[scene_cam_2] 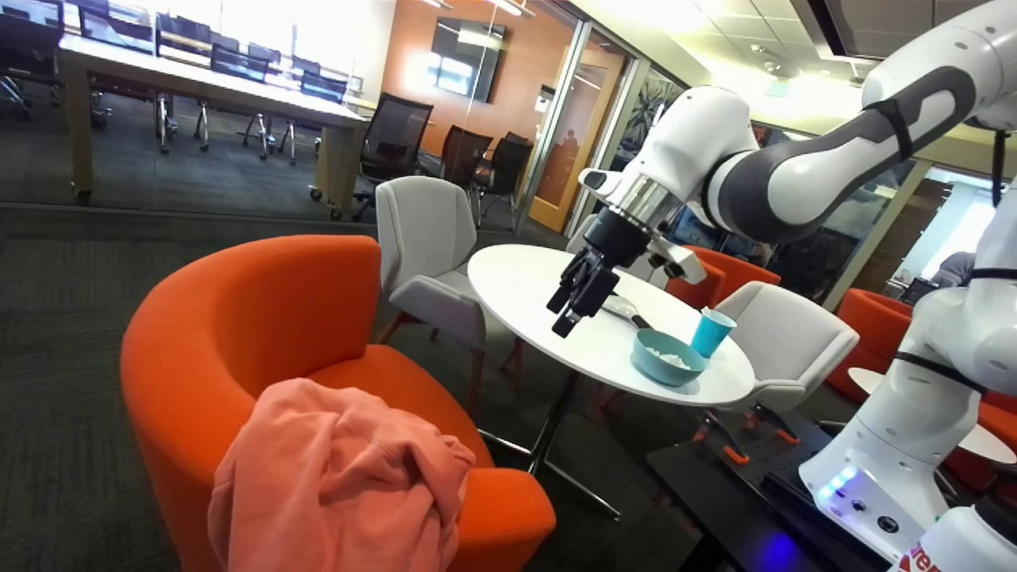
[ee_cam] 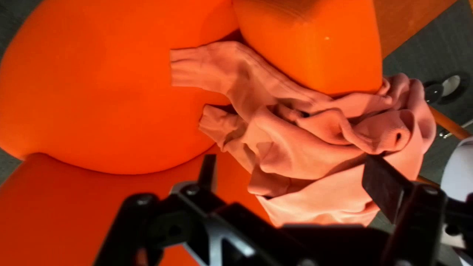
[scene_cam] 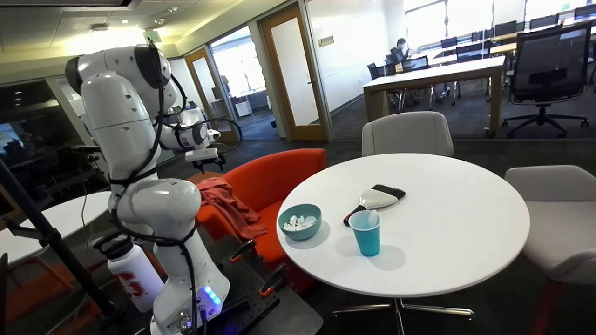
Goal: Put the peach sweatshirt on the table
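Observation:
The peach sweatshirt lies crumpled over the arm of an orange chair. In an exterior view the sweatshirt hangs down the outside of that arm. In the wrist view the sweatshirt spreads below the fingers, with one cuff on the seat. My gripper is open and empty, its fingers wide apart. In both exterior views the gripper is in the air, above and apart from the sweatshirt; it also shows near the table in an exterior view. The round white table stands beside the chair.
On the table are a teal bowl with white pieces, a blue cup and a brush with a dustpan. Grey chairs stand around it. Clamps stick up from the robot's base plate.

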Tool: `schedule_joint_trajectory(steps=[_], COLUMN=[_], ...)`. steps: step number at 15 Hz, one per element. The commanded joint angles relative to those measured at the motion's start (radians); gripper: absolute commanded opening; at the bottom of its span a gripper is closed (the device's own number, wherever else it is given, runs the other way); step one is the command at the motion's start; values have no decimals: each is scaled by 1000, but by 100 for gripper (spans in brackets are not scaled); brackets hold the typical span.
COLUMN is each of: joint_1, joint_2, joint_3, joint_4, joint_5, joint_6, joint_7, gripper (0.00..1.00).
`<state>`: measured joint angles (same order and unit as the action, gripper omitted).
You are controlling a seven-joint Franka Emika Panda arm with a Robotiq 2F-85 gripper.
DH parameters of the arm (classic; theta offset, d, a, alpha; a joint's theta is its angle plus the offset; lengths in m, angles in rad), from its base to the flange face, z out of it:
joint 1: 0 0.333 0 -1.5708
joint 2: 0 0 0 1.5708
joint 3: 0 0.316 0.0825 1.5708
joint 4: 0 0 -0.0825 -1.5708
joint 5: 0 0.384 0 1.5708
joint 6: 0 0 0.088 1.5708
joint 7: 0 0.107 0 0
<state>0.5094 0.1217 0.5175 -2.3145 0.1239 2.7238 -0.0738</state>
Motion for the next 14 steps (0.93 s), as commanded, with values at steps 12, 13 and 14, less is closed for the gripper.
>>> schedule_joint_trajectory(steps=[12, 13, 14], joint_1=[56, 63, 79], joint_2=[294, 312, 339], joint_3=[73, 73, 72], joint_4=[241, 257, 274], joint_5=[-49, -55, -64], joint_6=[26, 12, 16], joint_7=[-38, -42, -42], gripper=[100, 100, 100])
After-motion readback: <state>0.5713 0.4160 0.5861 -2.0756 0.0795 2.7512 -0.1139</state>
